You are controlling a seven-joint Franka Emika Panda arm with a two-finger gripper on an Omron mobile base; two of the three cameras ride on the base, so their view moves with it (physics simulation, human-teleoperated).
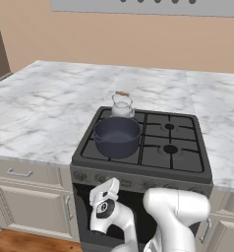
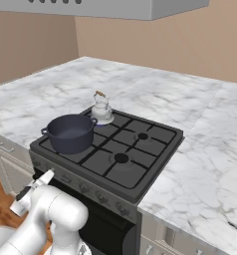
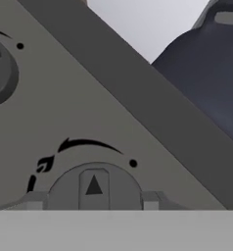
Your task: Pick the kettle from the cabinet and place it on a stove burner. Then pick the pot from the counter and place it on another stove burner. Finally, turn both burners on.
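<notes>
Now the tool (image 3: 93, 202) is spread around a stove knob (image 3: 94, 188); if misaligned, its fingertips (image 3: 35, 201) could slip off, leaving the burner beneath the pot (image 1: 117, 136) above unlit.

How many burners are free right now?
2: the right rear burner and the right front burner. The pot covers the left front one, the kettle the left rear.

Glossy white arm (image 1: 175, 209) of thick rounded segments, with a dark round joint disc at 9 o'clock on its white wrist link (image 1: 105, 209); the hand (image 2: 33, 191) is white with dark trim
</notes>
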